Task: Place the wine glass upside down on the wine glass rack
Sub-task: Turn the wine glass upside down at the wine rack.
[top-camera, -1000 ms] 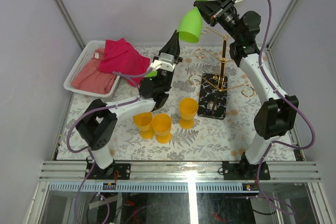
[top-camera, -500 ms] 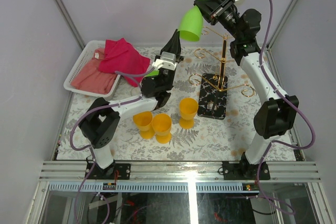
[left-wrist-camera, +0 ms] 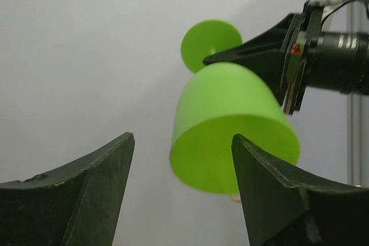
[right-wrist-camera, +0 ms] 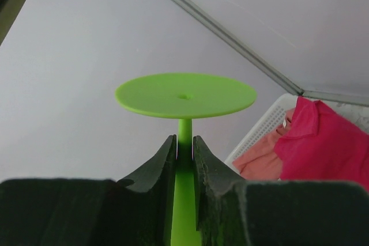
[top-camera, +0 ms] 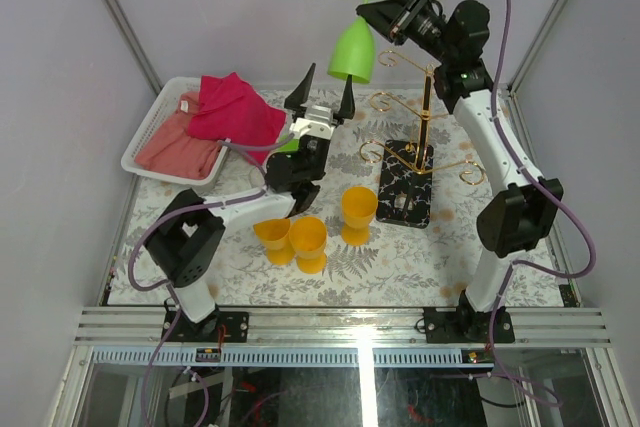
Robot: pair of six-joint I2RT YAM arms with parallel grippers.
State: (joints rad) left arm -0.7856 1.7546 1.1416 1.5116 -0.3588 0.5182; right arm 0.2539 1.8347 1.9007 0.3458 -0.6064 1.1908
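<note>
At the near edge sit the two arm bases, and just beyond them three yellow goblets stand upright in a loose cluster on the leaf-patterned surface. Close to the right of them is the wine glass rack. Its black veined base rests flat and its gold pole rises to curled wire arms, none of which carries a glass. Farther back the left hand points upward with its two fingers spread wide. It grips nothing, and it sits below the bowl of the glass and apart from it. Off to the left, a white basket holds red and pink cloths. Farthest and highest is the green wine glass, already turned foot-up and bowl-down. It hangs in the air above and to the left of the rack's top, clear of every wire. The right hand is closed on its thin stem just under the round foot, as the right wrist view shows plainly. The step in hand looks like the carry toward the rack, with the glass in the right hand alone. The next move calls for bringing the stem level with one curled arm and sliding it in sideways so the foot rests on the wire. Only then should the fingers let go, and the bowl must stay off the pole. No brand, label or writing can be read anywhere.
</note>
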